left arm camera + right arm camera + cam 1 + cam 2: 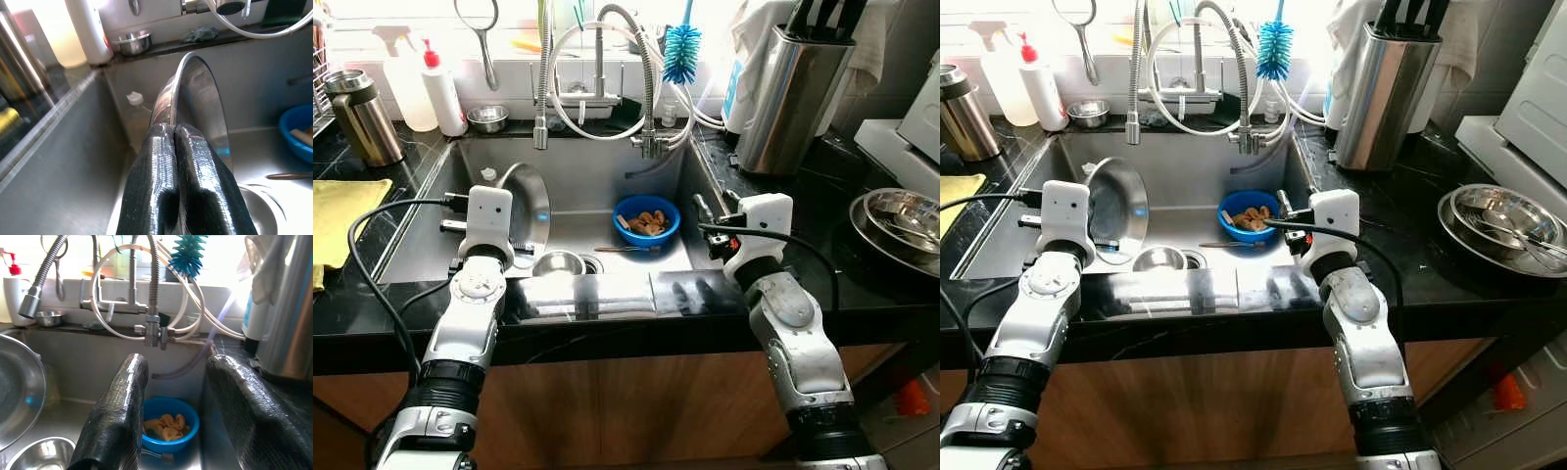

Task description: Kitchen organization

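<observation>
A round steel plate (530,201) stands on edge at the left of the sink (597,166). My left gripper (173,128) is shut on its rim, with the plate (195,93) rising beyond the fingertips. My right gripper (173,364) is open and holds nothing; it hovers by the sink's right wall (715,206). Below and ahead of it sits a blue bowl (168,423) with brown food scraps. A small steel bowl (558,262) rests near the drain, and a spoon (625,249) lies on the sink floor in front of the blue bowl (646,217).
Faucet hoses (597,78) and a blue brush (681,49) hang over the sink's back. A steel knife block (793,88) and stacked steel bowls (901,220) stand on the right counter. On the left are a yellow cloth (342,215), a thermos (362,117) and soap bottles (440,93).
</observation>
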You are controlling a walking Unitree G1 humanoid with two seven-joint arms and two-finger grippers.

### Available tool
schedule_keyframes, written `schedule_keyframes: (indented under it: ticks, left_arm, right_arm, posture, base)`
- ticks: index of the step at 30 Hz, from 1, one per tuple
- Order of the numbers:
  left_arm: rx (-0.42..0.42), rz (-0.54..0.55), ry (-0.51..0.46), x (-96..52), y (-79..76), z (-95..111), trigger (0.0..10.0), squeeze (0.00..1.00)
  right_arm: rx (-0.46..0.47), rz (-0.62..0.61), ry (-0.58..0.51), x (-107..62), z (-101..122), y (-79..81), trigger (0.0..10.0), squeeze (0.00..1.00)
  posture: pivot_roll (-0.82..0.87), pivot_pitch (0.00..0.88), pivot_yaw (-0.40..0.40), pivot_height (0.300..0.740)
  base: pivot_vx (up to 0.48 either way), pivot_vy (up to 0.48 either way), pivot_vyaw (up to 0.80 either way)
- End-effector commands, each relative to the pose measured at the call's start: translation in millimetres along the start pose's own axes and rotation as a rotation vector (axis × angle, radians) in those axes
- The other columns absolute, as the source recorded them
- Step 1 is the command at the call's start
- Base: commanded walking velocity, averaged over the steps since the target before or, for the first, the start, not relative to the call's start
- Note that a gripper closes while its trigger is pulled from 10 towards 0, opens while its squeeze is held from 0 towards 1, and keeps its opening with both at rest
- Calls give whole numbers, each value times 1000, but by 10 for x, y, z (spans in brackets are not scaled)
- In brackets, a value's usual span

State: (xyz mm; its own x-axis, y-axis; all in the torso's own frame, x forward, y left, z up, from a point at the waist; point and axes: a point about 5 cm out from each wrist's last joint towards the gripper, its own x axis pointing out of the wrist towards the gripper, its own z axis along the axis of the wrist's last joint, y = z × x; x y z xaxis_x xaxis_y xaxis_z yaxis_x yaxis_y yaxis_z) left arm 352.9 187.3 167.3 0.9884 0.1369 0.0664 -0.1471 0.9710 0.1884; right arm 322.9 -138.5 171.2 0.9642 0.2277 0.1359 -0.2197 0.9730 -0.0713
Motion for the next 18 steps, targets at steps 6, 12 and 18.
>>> schedule_keyframes:
  ticks: [6,12,18]
  left_arm:
    - [-78,-13,8,18,-4,4,10000,0]
    - [-121,2,23,33,21,-6,10000,0]
    - [-112,-15,23,34,5,-1,10000,0]
  right_arm:
    - [10,-78,-26,-42,62,-129,10000,0]
    - [16,-82,-31,-62,71,-138,10000,0]
    - [20,-75,-28,-58,68,-106,10000,0]
  posture:
    - [-7,16,-25,740]
    - [-11,24,-24,740]
    - [-9,29,-22,740]
  base:
    - [0,0,0]
    - [0,0,0]
    - [0,0,0]
